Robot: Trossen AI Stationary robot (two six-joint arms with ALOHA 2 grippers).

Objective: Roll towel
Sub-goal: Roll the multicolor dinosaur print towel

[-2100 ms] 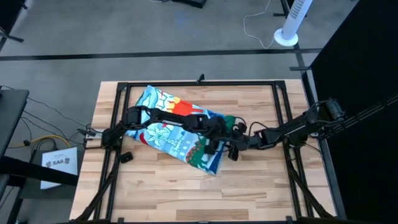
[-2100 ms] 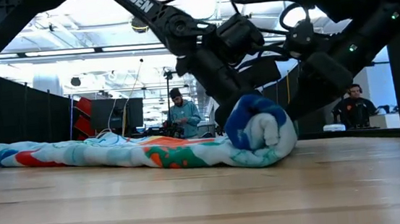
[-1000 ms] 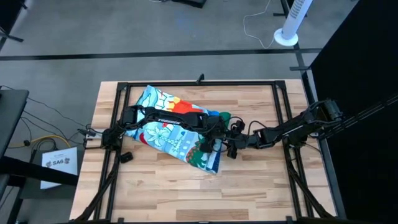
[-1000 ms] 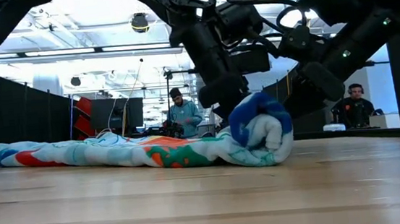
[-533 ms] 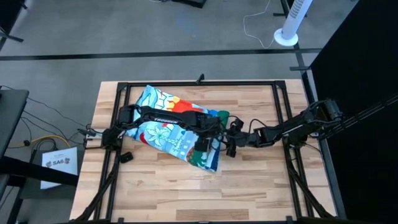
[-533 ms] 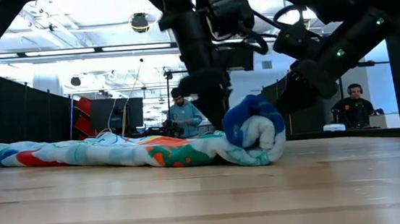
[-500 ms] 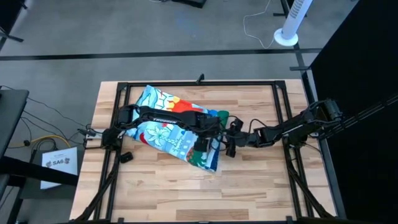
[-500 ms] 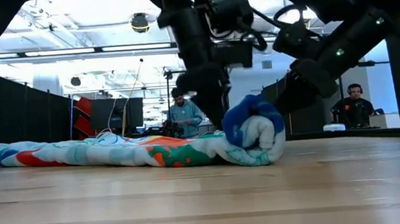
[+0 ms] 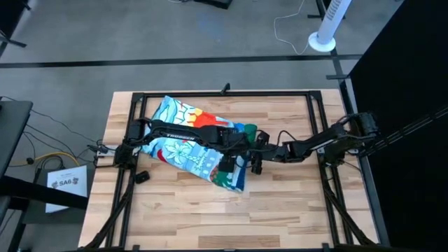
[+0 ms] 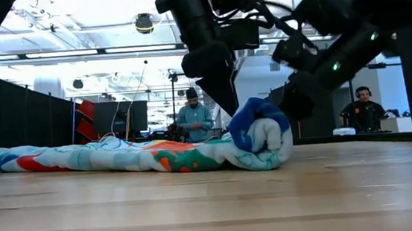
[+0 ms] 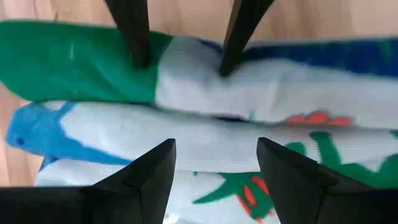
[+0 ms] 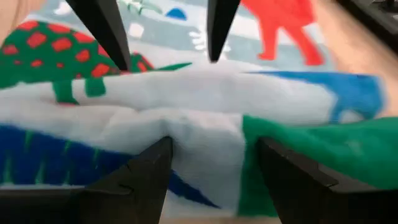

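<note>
The towel (image 9: 183, 136) lies slantwise across the table's middle, spread flat at its far-left end. Its right end is wound into a thick roll (image 10: 262, 137) that rests on the wood. My left gripper (image 11: 214, 146) stands open over the cloth on the roll's left side, its arm reaching along the towel. My right gripper (image 12: 214, 143) is open against the roll's right side (image 9: 253, 159). The two face each other across the roll. My left gripper sets its two open fingertips (image 12: 123, 62) on the towel where the roll (image 11: 186, 118) meets the flat cloth, coming from above and slanting toward the roll. My right gripper pushes the roll's right side (image 12: 186, 134) with its two spread fingertips (image 11: 140, 56), slanting down from the table's right. The fingers lie across the roll, and the cloth dents at one tip (image 12: 166, 142). The roll rests on the table.
A black frame (image 9: 224, 94) rims the tabletop. A small black part (image 9: 141, 176) lies near the left rail. Bare wood (image 9: 231, 217) stretches toward the near edge. Beyond the table two people (image 10: 194, 120) (image 10: 363, 113) show in the room.
My right gripper has gone toward the table's left, pushing the roll a little that way over the flat cloth. My left gripper has drawn back toward the left too, and has tipped from slanting to nearly upright. The towel's far-left end has stayed where it was.
</note>
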